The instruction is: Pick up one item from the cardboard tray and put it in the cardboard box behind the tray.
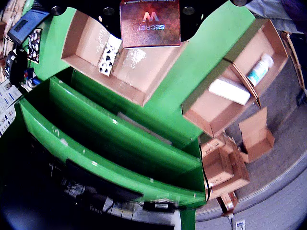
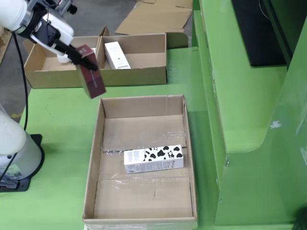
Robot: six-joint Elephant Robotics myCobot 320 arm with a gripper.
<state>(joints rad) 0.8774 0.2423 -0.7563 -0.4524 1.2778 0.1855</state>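
In the fixed side view, the near cardboard tray (image 2: pixel 142 163) still holds a cow-patterned carton (image 2: pixel 153 159). Above the green tabletop (image 2: pixel 62 120), between tray and far box (image 2: pixel 96 60), the tool (image 2: pixel 76 56) carries a dark red packet (image 2: pixel 90 72), apparently between its fingers. The pickup looks done; the placing remains. A white carton (image 2: pixel 117 54) already lies in the far box.

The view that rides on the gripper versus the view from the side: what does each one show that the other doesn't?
Only the riding view shows the whole of a white bottle in the compartmented box. Only the side view shows the arm holding the dark red box aloft. Both show that red box, the spotted carton in its tray, and a white carton.
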